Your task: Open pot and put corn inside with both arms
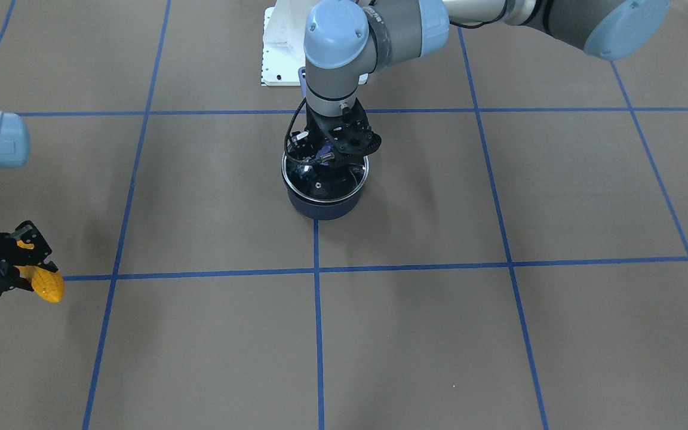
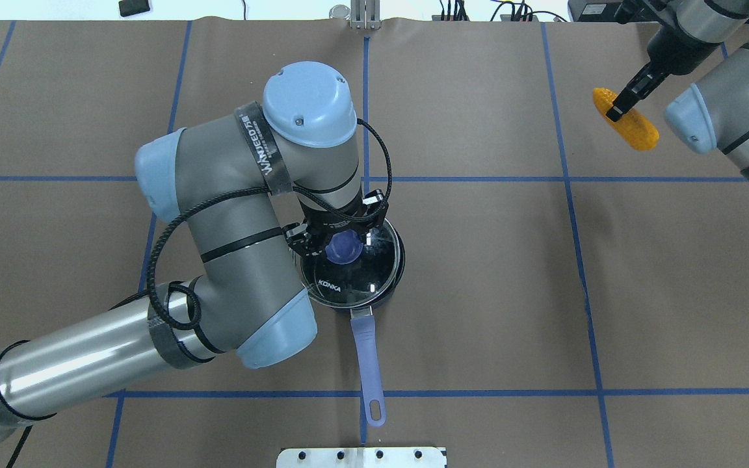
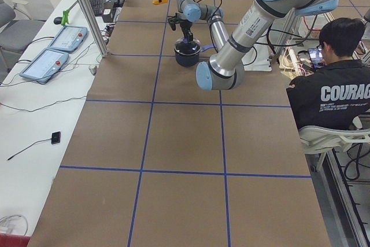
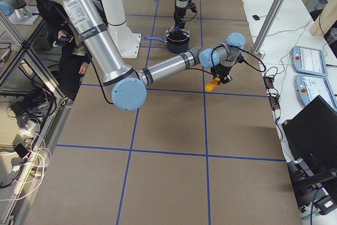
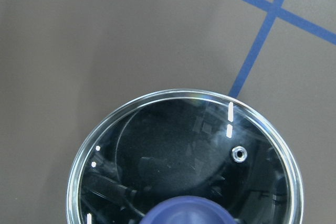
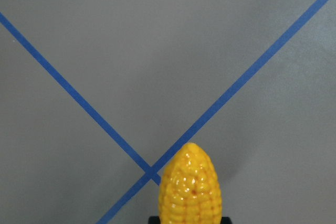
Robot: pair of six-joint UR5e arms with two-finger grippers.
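Note:
A dark blue pot (image 1: pixel 323 206) with a glass lid (image 2: pixel 356 276) and a long purple handle (image 2: pixel 368 351) stands mid-table. My left gripper (image 2: pixel 342 246) reaches straight down onto the lid's purple knob (image 5: pixel 189 212), its fingers closed on either side of it. The lid sits on the pot. My right gripper (image 2: pixel 618 110) is shut on the orange-yellow corn (image 2: pixel 634 127) and holds it a little above the table at the far right. The corn also shows in the front view (image 1: pixel 47 285) and the right wrist view (image 6: pixel 189 190).
The white base mount (image 2: pixel 361 457) is at the table's near edge, behind the pot handle. Blue tape lines grid the brown table cover. A seated operator (image 3: pixel 335 91) and control pendants (image 3: pixel 43 65) are beside the table.

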